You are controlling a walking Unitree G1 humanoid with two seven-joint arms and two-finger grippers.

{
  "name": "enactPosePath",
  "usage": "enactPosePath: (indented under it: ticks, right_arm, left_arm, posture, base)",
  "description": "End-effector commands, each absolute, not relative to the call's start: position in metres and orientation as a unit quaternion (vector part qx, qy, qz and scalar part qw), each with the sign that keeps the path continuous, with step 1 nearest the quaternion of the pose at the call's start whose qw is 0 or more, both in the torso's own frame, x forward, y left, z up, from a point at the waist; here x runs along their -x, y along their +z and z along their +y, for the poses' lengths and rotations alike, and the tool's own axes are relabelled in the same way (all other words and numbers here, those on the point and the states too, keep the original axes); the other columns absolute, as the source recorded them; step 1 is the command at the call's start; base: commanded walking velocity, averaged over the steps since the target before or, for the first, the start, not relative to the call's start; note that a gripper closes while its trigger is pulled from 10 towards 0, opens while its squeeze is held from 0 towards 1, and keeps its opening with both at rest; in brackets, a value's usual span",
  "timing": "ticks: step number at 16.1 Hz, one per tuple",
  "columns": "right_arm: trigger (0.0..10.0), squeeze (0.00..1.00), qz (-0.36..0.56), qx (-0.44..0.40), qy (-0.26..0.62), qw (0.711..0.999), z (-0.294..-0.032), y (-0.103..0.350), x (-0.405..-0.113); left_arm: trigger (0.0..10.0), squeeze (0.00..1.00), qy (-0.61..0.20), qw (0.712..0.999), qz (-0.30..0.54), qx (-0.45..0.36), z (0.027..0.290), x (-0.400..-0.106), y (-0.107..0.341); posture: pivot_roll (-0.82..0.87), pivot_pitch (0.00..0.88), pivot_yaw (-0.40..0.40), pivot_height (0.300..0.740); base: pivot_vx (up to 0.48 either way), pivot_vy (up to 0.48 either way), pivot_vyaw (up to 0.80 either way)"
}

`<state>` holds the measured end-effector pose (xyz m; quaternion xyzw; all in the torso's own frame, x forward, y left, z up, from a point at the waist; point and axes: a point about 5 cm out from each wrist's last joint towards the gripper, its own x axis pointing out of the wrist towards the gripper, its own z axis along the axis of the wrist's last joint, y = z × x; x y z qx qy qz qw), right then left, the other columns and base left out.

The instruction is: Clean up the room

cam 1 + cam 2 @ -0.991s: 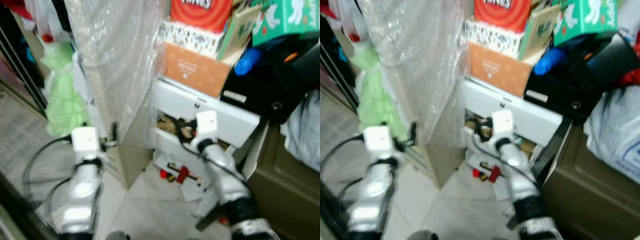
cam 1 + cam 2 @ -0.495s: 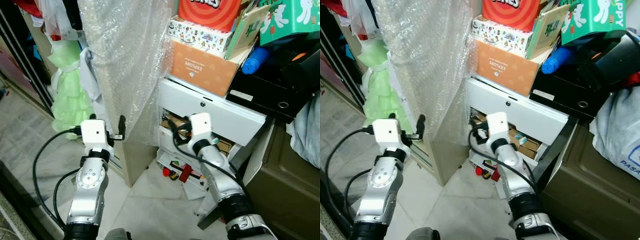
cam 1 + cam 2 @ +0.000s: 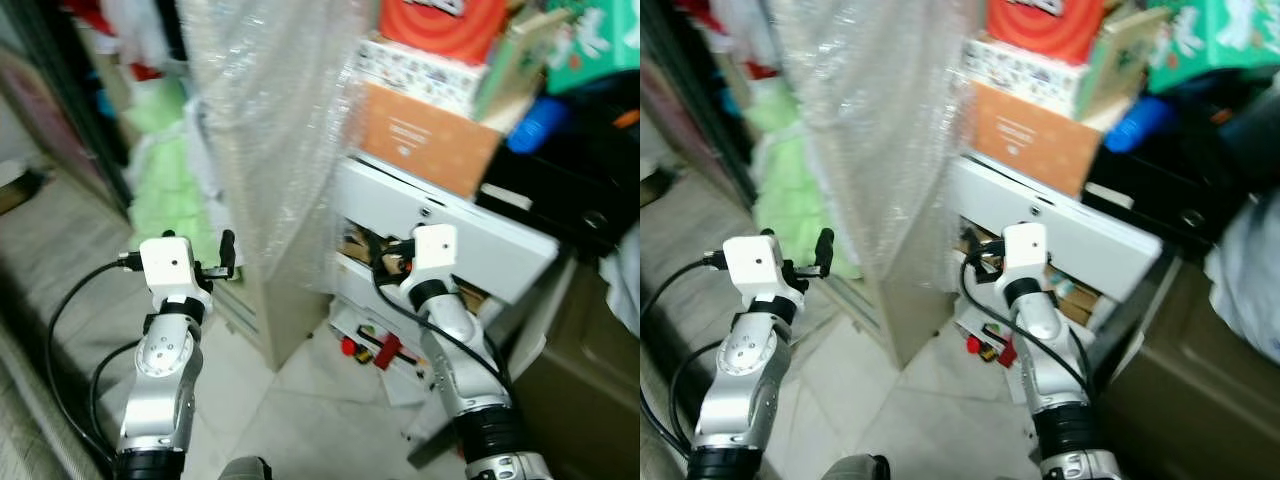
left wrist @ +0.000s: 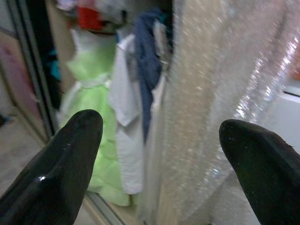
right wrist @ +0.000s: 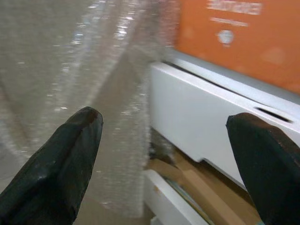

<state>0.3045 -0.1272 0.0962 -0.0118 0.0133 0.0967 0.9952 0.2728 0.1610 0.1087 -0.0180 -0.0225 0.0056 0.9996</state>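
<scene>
Likely the small red toy on the floor, just below the white drawer unit, is light, stiff and easily pinched across its middle. Right end effector gapes wide before that unit; left end effector likewise wide, facing the bubble wrap beside it.

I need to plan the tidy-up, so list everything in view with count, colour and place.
Bubble wrap: one clear sheet, draped over a tall beige panel, centre.
Green dress: one, pale green, hanging to the panel's left.
White garment: one, hanging beside the dress.
White cabinet: one, right of the panel, its lower shelf cluttered.
Orange box: one, on the cabinet.
Patterned box: one, white, on the orange box.
Red container: one, topmost.
Blue bottle: one, right of the boxes.
Red items: a few, on the floor under the cabinet.
Left tool: black, open, facing the clothes.
Right tool: black, open, facing the cabinet.
</scene>
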Motion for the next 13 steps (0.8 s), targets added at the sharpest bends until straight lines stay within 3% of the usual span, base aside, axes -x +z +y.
enactPosePath:
  ticks: [1,5,13]
  right_arm:
    - [10.0,0.0,0.012,0.021,0.1,0.995,-0.132,0.101,-0.307]
    - [10.0,0.0,0.012,0.017,0.09,0.996,-0.138,0.108,-0.302]
    - [10.0,0.0,0.01,0.002,0.109,0.994,-0.124,0.116,-0.3]
  left_arm:
    - [10.0,0.0,-0.004,1.0,-0.03,0.006,0.157,-0.275,0.113]
    - [10.0,0.0,0.0,1.0,-0.012,-0.002,0.157,-0.259,0.108]
    - [10.0,0.0,-0.003,1.0,0.015,0.001,0.16,-0.244,0.102]
  posture:
    - [-0.1,0.0,-0.01,0.74]
    - [-0.09,0.0,-0.008,0.74]
    - [-0.06,0.0,-0.012,0.74]
  base:
    - [0.0,0.0,0.8]
    - [0.0,0.0,0.8]
    - [0.0,0.0,0.8]
